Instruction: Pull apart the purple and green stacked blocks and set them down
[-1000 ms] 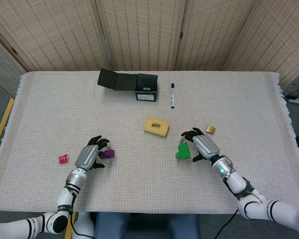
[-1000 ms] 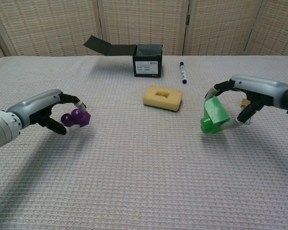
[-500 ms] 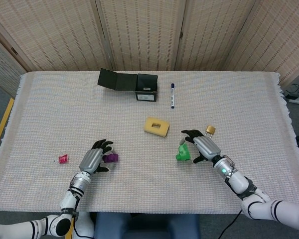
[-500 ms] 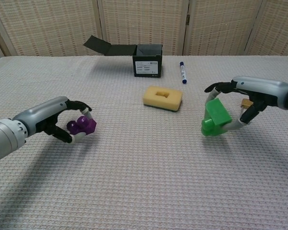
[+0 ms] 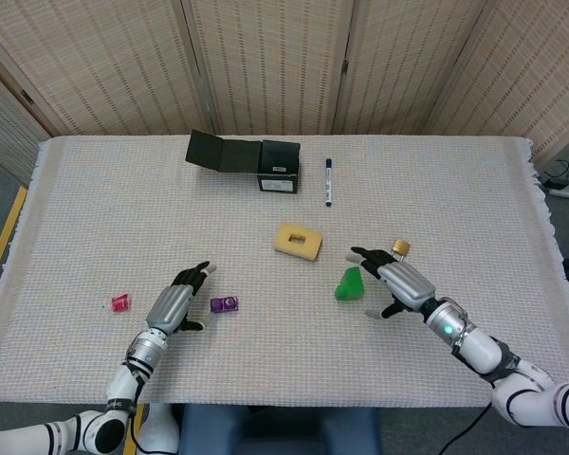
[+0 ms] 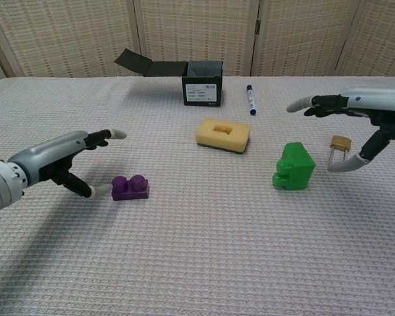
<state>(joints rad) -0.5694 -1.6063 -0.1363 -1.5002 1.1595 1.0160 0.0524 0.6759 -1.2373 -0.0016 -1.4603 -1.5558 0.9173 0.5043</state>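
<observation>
The purple block [image 6: 130,188] lies flat on the table [image 5: 95,209], in front and to the left of the yellow sponge [image 6: 223,133]. The left hand [image 6: 59,160] is just beside the purple block with fingers spread wide, holding nothing. The green block [image 6: 293,167] sits on the table to the right of the sponge and a little nearer, apart from the purple block. The right hand [image 6: 355,118] is near the green block with fingers wide apart, also holding nothing. A small gold padlock [image 6: 340,143] stands just right of the green block.
</observation>
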